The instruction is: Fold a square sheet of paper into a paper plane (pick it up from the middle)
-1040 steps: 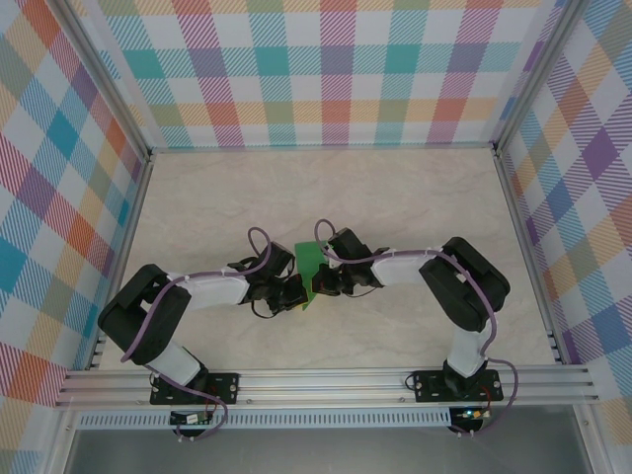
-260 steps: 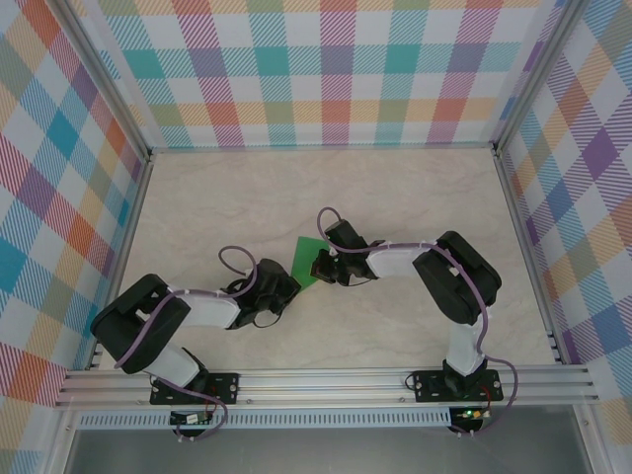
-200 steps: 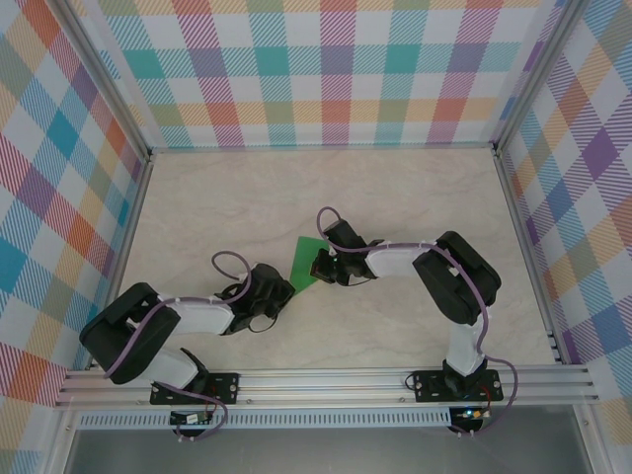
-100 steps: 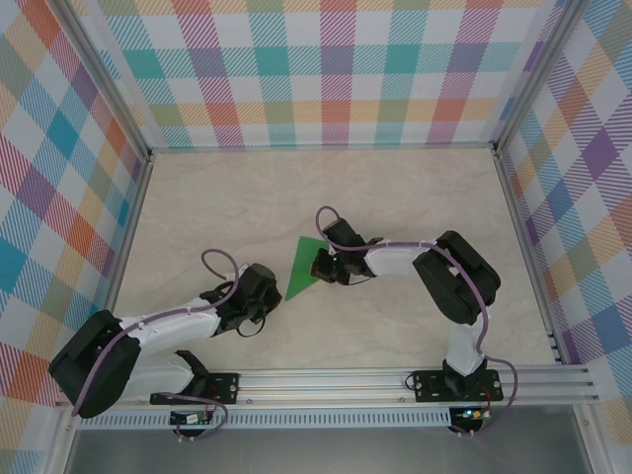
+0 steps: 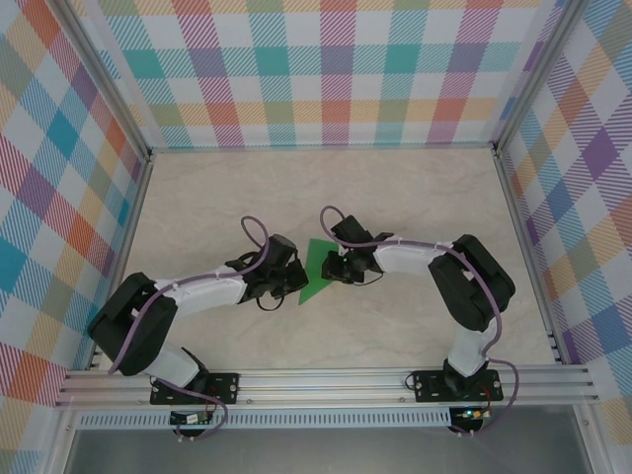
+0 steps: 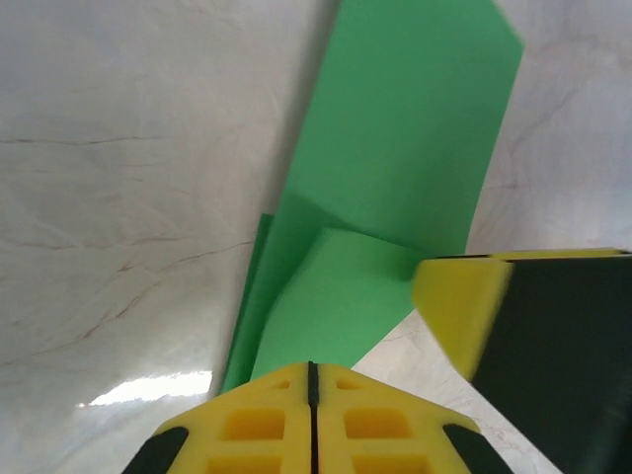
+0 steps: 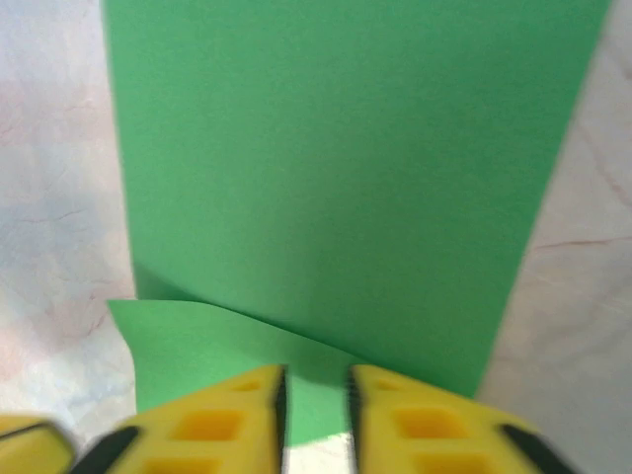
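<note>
Paper (image 6: 405, 148) edge is met by L gripper (image 6: 312, 370), jaws pressed together; whether it's pinched can't be told. R gripper (image 7: 316, 380) jaws are held a bit apart at the other edge. The paper is laid folded on the table (image 5: 395, 197), mid-way btw. both grippers.

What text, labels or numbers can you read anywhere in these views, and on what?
None readable.
The paper is plain green, no print.
The walls carry only a plaid pattern.
The table is unmarked marble.
The boards at the arm bases are too small to read.
</note>
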Controlling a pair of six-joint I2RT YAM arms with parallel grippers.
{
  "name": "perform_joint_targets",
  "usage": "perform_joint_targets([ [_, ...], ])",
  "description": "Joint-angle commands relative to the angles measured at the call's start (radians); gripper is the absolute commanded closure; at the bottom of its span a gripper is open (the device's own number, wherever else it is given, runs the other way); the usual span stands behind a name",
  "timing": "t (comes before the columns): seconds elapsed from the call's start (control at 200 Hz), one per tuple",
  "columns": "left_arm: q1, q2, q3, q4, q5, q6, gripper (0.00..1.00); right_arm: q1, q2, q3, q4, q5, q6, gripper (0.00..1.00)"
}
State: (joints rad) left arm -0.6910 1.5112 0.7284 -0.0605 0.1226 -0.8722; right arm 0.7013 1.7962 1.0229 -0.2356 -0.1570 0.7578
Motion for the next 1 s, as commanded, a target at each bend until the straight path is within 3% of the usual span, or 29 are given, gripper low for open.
perform_joint_targets([
  [0.0,0.014,0.047,0.055,0.047,0.061,0.055,0.96,-0.02,-0.078,-0.012,-0.021,-0.017,0.039,0.6],
  [0.18,0.02,0.119,0.095,0.039,0.047,0.08,1.0,-0.041,-0.142,-0.107,0.043,-0.027,0.143,0.44],
  [0.34,0.035,0.157,0.116,0.019,0.021,0.104,1.0,-0.046,-0.137,-0.137,0.077,-0.044,0.196,0.4],
  [0.775,0.044,0.198,0.106,-0.039,-0.078,0.088,1.0,-0.049,-0.086,-0.13,0.116,-0.076,0.268,0.47],
  [0.995,0.045,0.213,0.093,-0.03,-0.071,0.069,1.0,-0.052,-0.057,-0.12,0.136,-0.091,0.293,0.53],
])
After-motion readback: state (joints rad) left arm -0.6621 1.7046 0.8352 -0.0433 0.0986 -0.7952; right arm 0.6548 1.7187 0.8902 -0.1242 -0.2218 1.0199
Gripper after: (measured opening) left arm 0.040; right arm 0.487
